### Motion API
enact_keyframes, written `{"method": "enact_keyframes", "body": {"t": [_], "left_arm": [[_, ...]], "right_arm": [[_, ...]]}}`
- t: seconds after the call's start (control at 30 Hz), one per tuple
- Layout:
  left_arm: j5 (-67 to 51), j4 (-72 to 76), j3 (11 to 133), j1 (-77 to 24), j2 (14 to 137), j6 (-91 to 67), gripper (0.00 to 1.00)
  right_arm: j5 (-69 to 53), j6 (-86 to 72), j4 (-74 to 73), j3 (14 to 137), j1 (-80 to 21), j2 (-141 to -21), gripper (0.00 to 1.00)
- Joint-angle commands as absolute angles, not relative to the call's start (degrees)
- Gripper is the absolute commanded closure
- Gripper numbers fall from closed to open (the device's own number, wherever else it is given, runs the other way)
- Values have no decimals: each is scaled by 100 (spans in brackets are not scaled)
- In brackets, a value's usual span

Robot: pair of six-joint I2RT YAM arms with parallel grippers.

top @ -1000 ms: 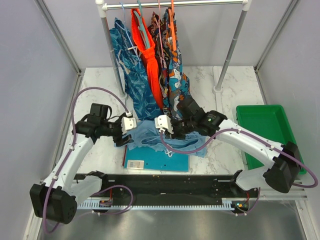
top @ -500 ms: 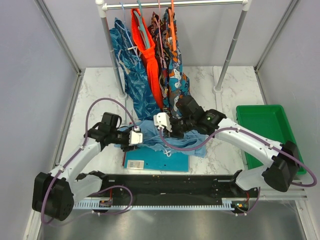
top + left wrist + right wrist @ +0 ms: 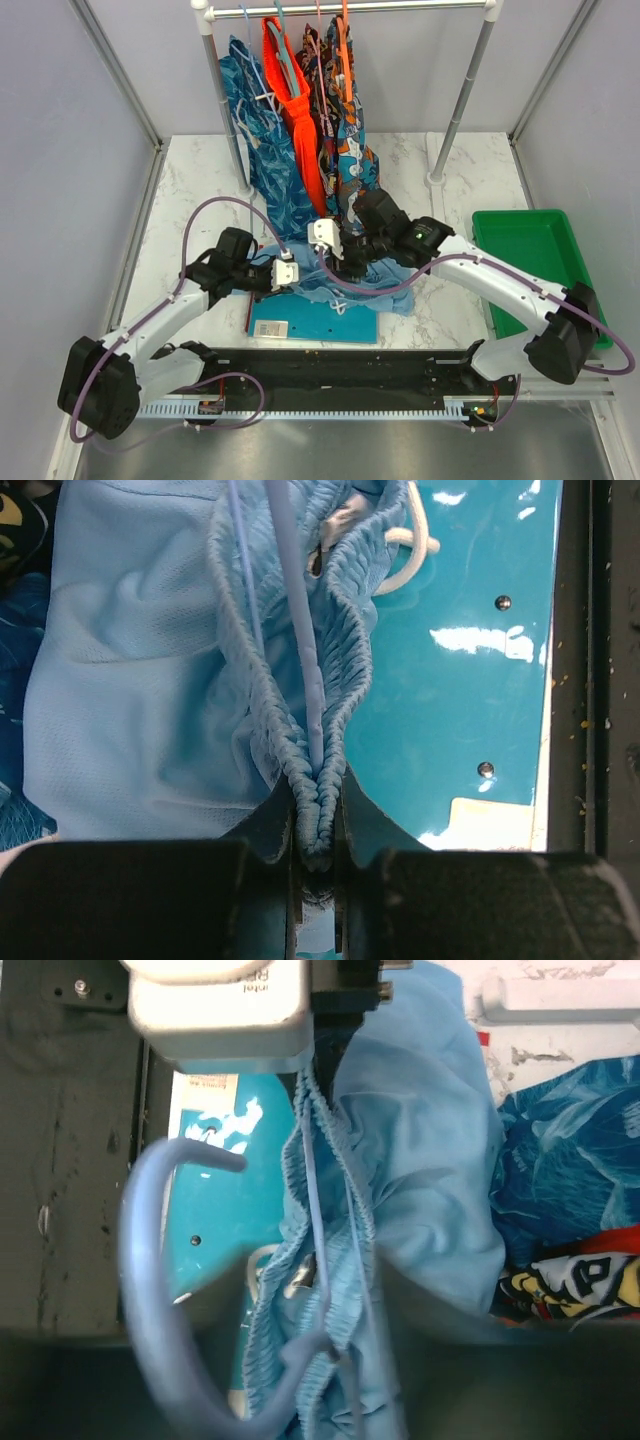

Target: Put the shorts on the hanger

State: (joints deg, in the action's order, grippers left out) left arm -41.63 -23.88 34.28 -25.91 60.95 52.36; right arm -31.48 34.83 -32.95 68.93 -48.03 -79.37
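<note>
Threading the shorts (image 3: 130, 680) onto the hanger (image 3: 303, 640) is judged to be the step in hand.
Location: the shorts are bunched over a teal board (image 3: 470, 680) on the surface (image 3: 200, 190), and the hanger wire is laid inside the gathered waistband.
Left gripper (image 3: 317, 815): pressed together on the waistband fold, beside the wire.
Right gripper (image 3: 332, 260): set at the opposite end of the waistband; it is partly open; whether it is still opening cannot be told.
Next move, as judged: the waistband is to be held taut and drawn along the wire without being let slip off.
</note>
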Motion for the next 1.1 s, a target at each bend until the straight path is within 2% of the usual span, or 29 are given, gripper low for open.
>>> {"method": "enact_keyframes", "body": {"t": [0.0, 0.03, 0.17, 0.2, 0.3, 0.37, 0.5, 0.57, 0.93, 1.07], "left_arm": [[-4236, -2012, 3568, -2418, 5854, 4299, 98], [-4262, -2065, 3577, -2374, 5845, 4298, 98], [-4359, -2153, 3603, -2285, 5810, 4219, 98], [-4342, -2136, 3621, -2276, 5844, 4123, 98], [-4351, -2223, 3796, -2276, 6064, 3885, 98], [-4307, -2250, 3850, -2276, 6117, 3867, 98], [-4193, -2224, 3937, -2268, 6283, 3762, 98], [-4140, -2285, 4016, -2276, 6328, 3665, 98], [-4052, -2285, 3990, -2268, 6301, 3463, 98], [-4034, -2268, 3999, -2267, 6311, 3384, 98]], "right_arm": [[-2954, 2273, -3006, 7365, -4415, -7481, 11], [-2988, 2076, -3006, 7374, -4256, -7358, 2], [-2893, 1136, -3234, 7357, -3482, -6742, 2], [-2805, 1012, -3504, 7296, -3167, -6524, 2], [-2446, 1011, -4180, 7042, -2770, -6128, 12], [-2137, 1081, -4472, 6865, -2760, -6021, 17], [-1592, 827, -4527, 6295, -2760, -6143, 17], [-1355, 652, -4212, 6066, -2751, -6144, 14], [-1230, 62, -3437, 4984, -2795, -6468, 20], [-1161, 131, -3436, 5141, -3023, -7170, 24]]}}
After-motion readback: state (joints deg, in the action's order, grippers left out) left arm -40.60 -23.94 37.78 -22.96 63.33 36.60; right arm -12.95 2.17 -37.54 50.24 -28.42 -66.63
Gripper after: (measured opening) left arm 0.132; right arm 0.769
